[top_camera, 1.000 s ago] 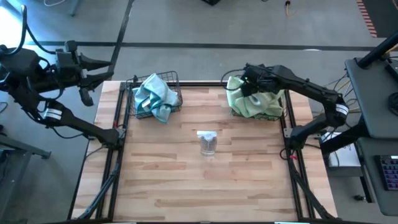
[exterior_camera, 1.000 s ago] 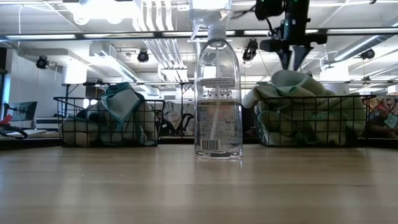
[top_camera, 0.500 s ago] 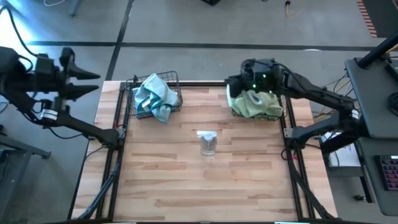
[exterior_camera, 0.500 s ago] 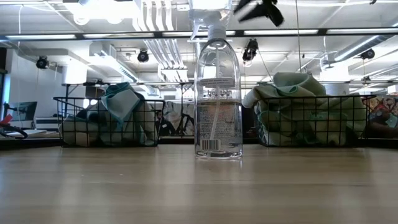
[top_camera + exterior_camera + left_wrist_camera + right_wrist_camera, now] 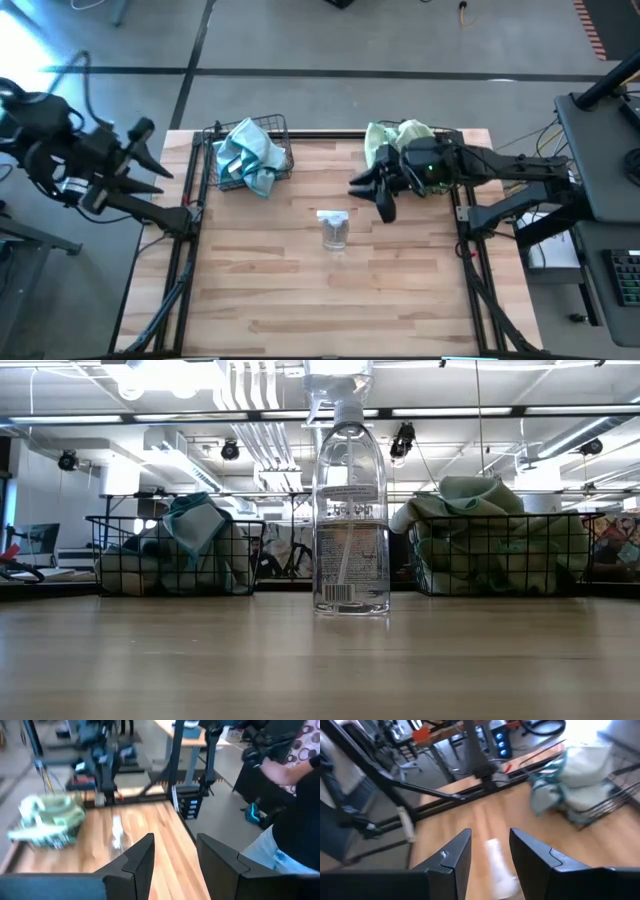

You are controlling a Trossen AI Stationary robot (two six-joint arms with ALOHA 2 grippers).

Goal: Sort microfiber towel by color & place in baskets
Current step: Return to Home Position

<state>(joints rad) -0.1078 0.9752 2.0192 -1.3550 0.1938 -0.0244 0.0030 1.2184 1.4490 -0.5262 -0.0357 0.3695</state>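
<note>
No towel lies loose on the table (image 5: pixel 300 300) around the spray bottle (image 5: pixel 350 530); just beyond, the right arm (image 5: pixel 500 165) hovers with jaws spread and empty, the left arm (image 5: pixel 55 150) off the table's left side likewise. At the far edge, blue towels (image 5: pixel 250 152) fill the left basket (image 5: pixel 120 570) and green towels (image 5: pixel 378 142) the right basket (image 5: pixel 570 565): sorting looks done, only parking remains.

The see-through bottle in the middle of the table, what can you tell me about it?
The bottle is clear plastic by the look of it, with a white spray head on top, a thin tube inside and a printed label with a barcode. It stands upright on the wooden table, between the basket of blue towels and the basket of green towels, nearer the low camera. Only the table touches it. The right tool hangs nearby, apart from it.
</note>
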